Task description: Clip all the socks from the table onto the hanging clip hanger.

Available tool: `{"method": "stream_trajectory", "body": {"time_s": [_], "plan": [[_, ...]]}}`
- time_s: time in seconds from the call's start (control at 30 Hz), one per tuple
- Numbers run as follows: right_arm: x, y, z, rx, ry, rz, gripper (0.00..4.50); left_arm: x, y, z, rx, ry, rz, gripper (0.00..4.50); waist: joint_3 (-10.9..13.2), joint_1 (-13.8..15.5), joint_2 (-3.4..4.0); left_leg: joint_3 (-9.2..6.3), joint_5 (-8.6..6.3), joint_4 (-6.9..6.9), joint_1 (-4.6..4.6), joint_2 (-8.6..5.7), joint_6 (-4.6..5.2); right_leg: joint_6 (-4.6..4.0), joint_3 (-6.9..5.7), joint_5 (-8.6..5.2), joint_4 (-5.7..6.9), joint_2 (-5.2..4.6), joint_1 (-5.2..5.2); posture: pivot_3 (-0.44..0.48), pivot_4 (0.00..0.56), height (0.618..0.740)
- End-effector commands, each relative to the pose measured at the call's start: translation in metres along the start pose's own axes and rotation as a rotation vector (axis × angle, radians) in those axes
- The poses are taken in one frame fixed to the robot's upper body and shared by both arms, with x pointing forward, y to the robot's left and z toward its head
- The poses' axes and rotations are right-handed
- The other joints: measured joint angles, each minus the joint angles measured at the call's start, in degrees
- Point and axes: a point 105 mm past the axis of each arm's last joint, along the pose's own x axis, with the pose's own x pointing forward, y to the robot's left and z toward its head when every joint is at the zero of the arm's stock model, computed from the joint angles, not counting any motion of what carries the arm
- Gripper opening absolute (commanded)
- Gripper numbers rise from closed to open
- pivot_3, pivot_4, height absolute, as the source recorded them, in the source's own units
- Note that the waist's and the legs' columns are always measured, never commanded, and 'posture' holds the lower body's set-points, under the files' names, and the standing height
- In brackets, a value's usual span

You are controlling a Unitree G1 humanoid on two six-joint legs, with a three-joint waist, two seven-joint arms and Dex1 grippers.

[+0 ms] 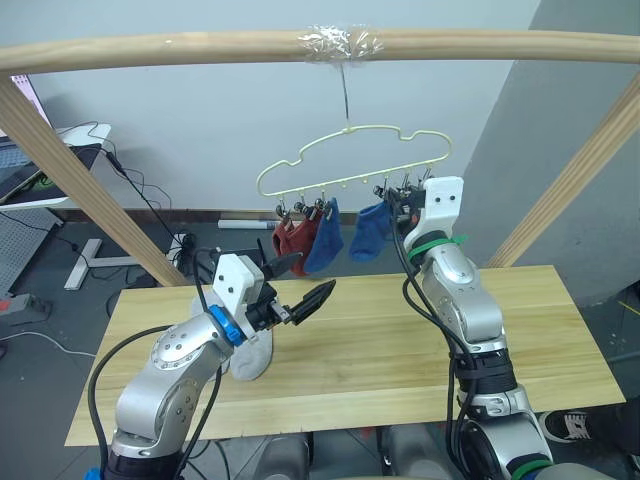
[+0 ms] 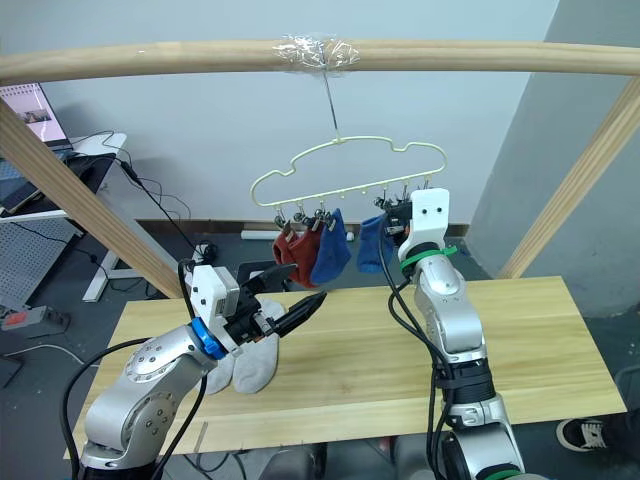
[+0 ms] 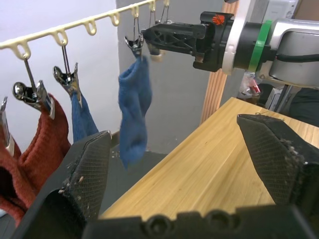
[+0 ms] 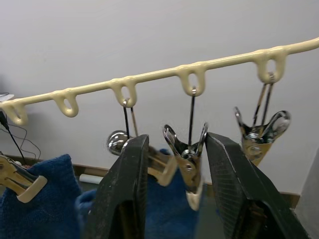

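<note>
The pale clip hanger [image 1: 350, 160] hangs by its hook from the top pole. Two rust red socks [image 1: 290, 240] and two blue socks [image 1: 323, 238] [image 1: 370, 232] hang from its clips. Light grey socks [image 1: 255, 355] lie on the table [image 1: 380, 350], partly hidden under my left arm. My left gripper [image 1: 315, 273] is open and empty above the table, just below the hanging socks. My right gripper [image 4: 177, 139] is raised to the clip row beside the right blue sock. It is open, its fingers [image 4: 124, 199] flanking a metal clip [image 4: 187, 164] whose jaws are closed.
A round wooden pole frame surrounds the table: a top pole [image 1: 200, 45] and slanted side poles [image 1: 80, 170] [image 1: 580, 170]. A desk with a laptop [image 1: 40, 170] and floor cables stand off to the left. The table's right half is bare wood.
</note>
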Motion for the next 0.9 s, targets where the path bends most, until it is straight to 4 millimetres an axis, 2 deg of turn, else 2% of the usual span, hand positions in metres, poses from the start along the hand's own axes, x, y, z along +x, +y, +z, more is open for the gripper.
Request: {"method": "stream_trajectory", "body": {"time_s": [0.03, 0.73, 0.83, 0.9], "plan": [[0.003, -0.002, 0.017, 0.000, -0.067, -0.013, 1.80, 0.000, -0.007, 0.012, 0.039, -0.037, -0.027, 4.50, 0.00, 0.08, 0.00, 0.00, 0.00, 0.00, 0.00, 0.00, 0.00, 0.00, 0.00, 0.00, 0.00, 0.00, 0.00, -0.009, 0.166, 0.740], [0.009, -0.003, 0.018, 0.002, -0.081, -0.025, 1.80, 0.002, -0.015, 0.015, 0.033, -0.052, -0.062, 4.50, 0.00, 0.09, 0.00, 0.00, 0.00, -0.01, 0.01, 0.00, 0.00, -0.02, 0.00, 0.01, 0.01, 0.00, 0.00, -0.004, 0.169, 0.740], [0.009, -0.004, 0.017, -0.002, -0.076, -0.025, 1.24, 0.003, -0.015, 0.023, 0.029, -0.096, -0.063, 4.50, 0.00, 0.10, 0.00, 0.00, 0.00, -0.01, 0.01, 0.00, 0.00, -0.02, 0.00, 0.01, 0.01, 0.00, 0.00, -0.005, 0.170, 0.740], [0.009, -0.005, 0.016, -0.005, -0.072, -0.027, 0.54, 0.003, -0.014, 0.027, 0.021, -0.114, -0.059, 4.50, 0.00, 0.10, 0.00, 0.00, 0.00, 0.00, 0.00, 0.00, 0.00, -0.02, 0.00, 0.01, 0.01, 0.00, 0.00, -0.005, 0.170, 0.740]]}}
